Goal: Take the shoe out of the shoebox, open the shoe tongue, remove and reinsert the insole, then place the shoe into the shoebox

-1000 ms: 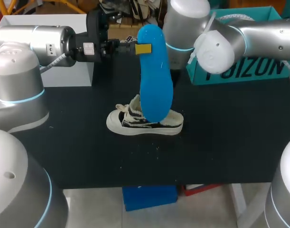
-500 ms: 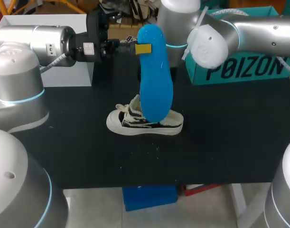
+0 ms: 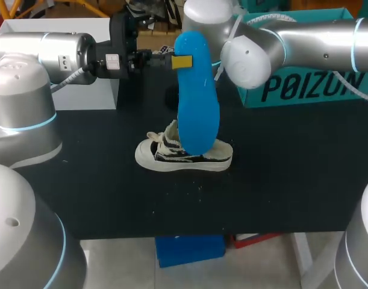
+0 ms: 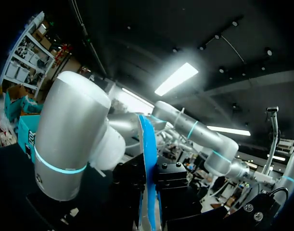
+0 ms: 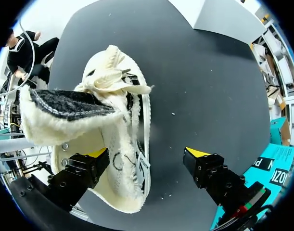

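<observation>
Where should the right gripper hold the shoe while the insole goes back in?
Probably the heel end of the shoe, from above, a finger on each side wall. It lies toe-away under the open right gripper, and that leaves the mouth free for the insole.

Robotics lab bench, that's what I've got on screen. A matte black worktable [image 3: 292, 180] fills the middle of the head view. My left arm [image 3: 45, 51] comes in at the upper left and my right arm [image 3: 316, 39] at the upper right, both bare grey metal with glowing cyan rings at the joints. There's a plain white box [image 3: 93, 96] at the upper left and a teal shoebox [image 3: 304, 89] at the upper right, test props on a rig.
</observation>
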Robot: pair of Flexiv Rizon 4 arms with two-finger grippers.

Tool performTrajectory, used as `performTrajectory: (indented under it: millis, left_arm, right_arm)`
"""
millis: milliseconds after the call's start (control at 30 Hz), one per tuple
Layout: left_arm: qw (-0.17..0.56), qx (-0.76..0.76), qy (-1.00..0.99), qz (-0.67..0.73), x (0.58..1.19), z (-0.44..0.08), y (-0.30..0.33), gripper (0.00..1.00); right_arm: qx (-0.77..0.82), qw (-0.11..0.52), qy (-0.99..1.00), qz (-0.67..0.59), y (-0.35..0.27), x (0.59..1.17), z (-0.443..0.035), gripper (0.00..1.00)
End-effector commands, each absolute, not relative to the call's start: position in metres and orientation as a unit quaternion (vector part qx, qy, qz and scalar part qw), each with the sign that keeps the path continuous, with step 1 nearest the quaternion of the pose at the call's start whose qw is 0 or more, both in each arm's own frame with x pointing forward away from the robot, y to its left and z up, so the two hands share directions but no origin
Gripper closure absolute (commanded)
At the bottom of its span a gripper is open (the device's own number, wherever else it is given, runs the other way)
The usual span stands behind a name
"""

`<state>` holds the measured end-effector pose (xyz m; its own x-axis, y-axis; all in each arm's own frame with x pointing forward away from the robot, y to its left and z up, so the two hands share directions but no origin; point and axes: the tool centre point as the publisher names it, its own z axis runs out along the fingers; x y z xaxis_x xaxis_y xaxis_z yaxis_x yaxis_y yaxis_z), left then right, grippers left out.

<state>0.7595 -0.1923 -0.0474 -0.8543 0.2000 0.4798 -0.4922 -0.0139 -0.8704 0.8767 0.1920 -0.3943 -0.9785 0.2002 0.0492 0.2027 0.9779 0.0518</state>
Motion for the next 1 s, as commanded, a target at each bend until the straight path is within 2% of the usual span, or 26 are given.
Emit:
performTrajectory:
  millis: [33, 100, 133, 167, 233, 267, 300, 1000]
  left_arm:
    - [0.244, 0.113, -0.658, 0.704, 0.759, -0.048, -0.193, 1.00]
    - [0.244, 0.113, -0.658, 0.704, 0.759, -0.048, -0.193, 1.00]
    - [0.244, 0.113, -0.658, 0.704, 0.759, -0.048, -0.193, 1.00]
    - [0.244, 0.113, -0.658, 0.704, 0.759, -0.048, -0.193, 1.00]
    - [0.244, 0.113, -0.658, 0.704, 0.759, -0.048, -0.193, 1.00]
    - [0.244, 0.113, -0.658, 0.704, 0.759, -0.048, -0.193, 1.00]
    - [0.244, 0.113, -0.658, 0.704, 0.759, -0.048, -0.193, 1.00]
    - [0.244, 0.113, -0.658, 0.704, 0.759, -0.048, -0.193, 1.00]
  right_arm:
    - [-0.104, 0.027, -0.994, -0.024, 0.197, 0.877, -0.404, 0.02]
    - [-0.105, 0.029, -0.994, -0.025, 0.198, 0.875, -0.407, 0.15]
    - [-0.106, 0.030, -0.994, -0.025, 0.198, 0.874, -0.409, 0.28]
    - [-0.108, 0.033, -0.993, -0.024, 0.197, 0.873, -0.411, 0.51]
    - [-0.108, 0.036, -0.993, -0.023, 0.198, 0.872, -0.414, 0.69]
    - [-0.106, 0.042, -0.993, -0.023, 0.198, 0.871, -0.415, 0.81]
    - [-0.097, 0.048, -0.994, -0.027, 0.199, 0.870, -0.416, 1.00]
    - [-0.097, 0.048, -0.994, -0.027, 0.199, 0.870, -0.416, 1.00]
